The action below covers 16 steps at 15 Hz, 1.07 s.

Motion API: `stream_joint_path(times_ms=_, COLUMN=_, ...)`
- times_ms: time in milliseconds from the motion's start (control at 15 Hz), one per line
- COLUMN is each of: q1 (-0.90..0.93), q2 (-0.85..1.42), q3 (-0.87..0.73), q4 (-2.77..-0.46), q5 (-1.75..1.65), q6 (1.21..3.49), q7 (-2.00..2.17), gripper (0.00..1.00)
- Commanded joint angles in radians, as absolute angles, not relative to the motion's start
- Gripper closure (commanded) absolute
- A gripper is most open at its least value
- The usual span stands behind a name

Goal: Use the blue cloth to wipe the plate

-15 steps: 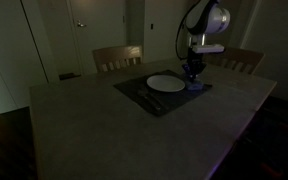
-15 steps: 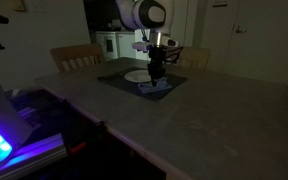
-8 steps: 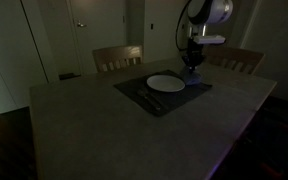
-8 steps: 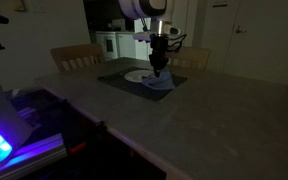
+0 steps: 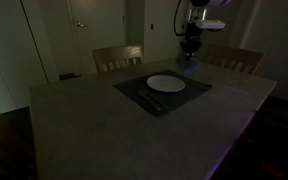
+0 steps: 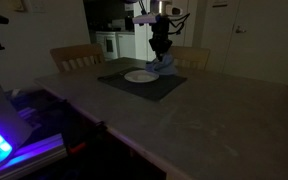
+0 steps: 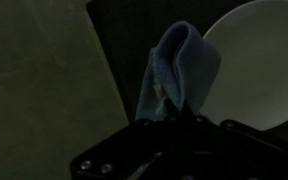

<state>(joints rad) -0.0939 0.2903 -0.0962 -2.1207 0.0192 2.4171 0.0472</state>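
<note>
A white plate (image 5: 165, 83) lies on a dark placemat (image 5: 134, 91) on the table; it also shows in an exterior view (image 6: 139, 76) and in the wrist view (image 7: 254, 60). My gripper (image 5: 189, 47) is shut on the blue cloth (image 7: 180, 66) and holds it up in the air, above the mat's edge beside the plate. The cloth (image 6: 165, 66) hangs down from the fingers, folded, its lower end clear of the table. In the wrist view the cloth hangs over the mat next to the plate's rim.
Cutlery (image 5: 148, 99) lies on the mat beside the plate. Wooden chairs (image 5: 117, 57) stand at the table's far side, another (image 5: 241, 60) behind the arm. The grey table top (image 5: 104, 130) stretches wide in front of the mat. The room is dim.
My gripper has risen from the mat with the blue cloth in it. The cloth has left the mat and now hangs in the air.
</note>
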Motion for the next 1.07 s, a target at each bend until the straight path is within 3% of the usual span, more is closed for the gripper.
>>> stream_joint_path(times_ms=0, q1=-0.108, q2=0.295, q3=-0.040, q4=-2.101, q5=0.095, q6=2.386, q7=-0.086, gripper=0.98)
stream_joint_path(times_ms=1000, q1=-0.109, q2=0.490, q3=0.049, q4=-2.082, q5=0.181, q6=2.487, q7=-0.177, gripper=0.98)
